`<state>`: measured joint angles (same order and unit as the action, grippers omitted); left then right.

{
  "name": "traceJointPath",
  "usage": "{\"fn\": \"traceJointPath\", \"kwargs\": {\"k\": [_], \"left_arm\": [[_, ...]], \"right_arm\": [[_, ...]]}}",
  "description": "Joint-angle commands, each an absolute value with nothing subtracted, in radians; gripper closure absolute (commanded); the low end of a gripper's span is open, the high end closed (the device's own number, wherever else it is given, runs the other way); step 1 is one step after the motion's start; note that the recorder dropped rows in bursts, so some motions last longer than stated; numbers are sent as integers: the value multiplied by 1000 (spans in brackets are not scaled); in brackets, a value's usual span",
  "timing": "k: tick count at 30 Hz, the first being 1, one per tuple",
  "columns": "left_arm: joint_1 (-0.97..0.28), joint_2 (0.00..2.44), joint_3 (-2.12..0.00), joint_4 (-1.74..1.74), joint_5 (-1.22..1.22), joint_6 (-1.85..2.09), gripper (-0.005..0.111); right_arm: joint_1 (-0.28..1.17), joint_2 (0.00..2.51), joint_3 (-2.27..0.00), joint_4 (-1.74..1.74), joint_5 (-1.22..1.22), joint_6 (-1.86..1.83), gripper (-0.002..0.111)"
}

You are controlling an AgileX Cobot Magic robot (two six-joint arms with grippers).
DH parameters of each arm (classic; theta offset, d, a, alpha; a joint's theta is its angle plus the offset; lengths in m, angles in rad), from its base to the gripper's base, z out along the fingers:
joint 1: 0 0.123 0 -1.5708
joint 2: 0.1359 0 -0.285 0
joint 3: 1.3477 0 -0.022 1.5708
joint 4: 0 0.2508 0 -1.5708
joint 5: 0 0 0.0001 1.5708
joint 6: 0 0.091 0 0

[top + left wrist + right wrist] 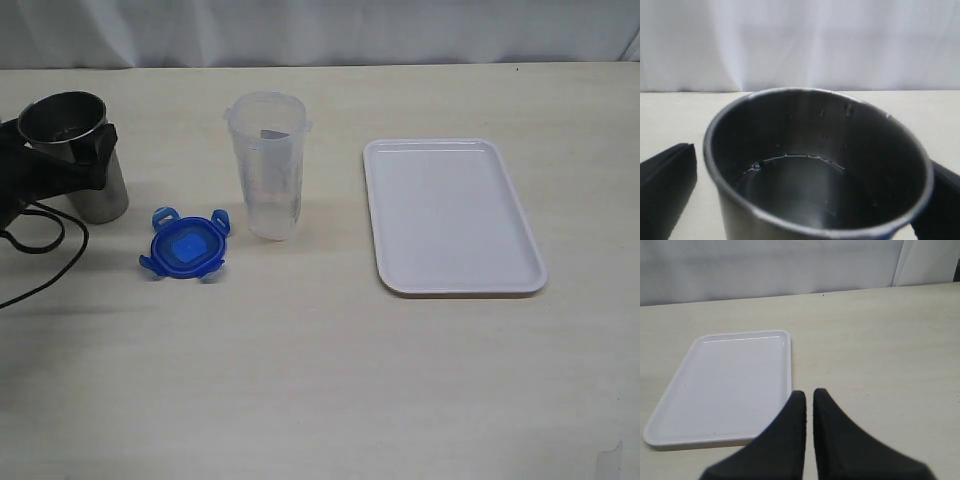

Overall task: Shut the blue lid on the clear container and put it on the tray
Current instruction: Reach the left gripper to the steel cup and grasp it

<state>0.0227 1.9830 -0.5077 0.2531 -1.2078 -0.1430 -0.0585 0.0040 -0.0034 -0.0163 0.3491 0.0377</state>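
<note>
Blue lid [186, 246] looks light, stiff, lies flat: pinch a flap. Left gripper [807, 182] jaws apart around steel cup [101, 198]; right gripper [809, 396] together, empty.

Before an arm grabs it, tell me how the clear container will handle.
The container stands tall and narrow, so a push near the rim would probably tip it. It looks empty and thin-walled: likely light, perhaps flexing when squeezed. Its smooth, tapering wall may slip.
</note>
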Motion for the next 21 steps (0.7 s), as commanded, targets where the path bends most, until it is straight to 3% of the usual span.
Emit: {"fn": "traceJointPath", "kwargs": {"k": [1, 21], "left_arm": [[24, 2032, -515, 269, -1221, -136, 6], [24, 2106, -600, 324, -1221, -163, 6]], "right_arm": [[-66, 0, 0, -15, 346, 39, 103], [-66, 0, 0, -15, 346, 39, 103]]}}
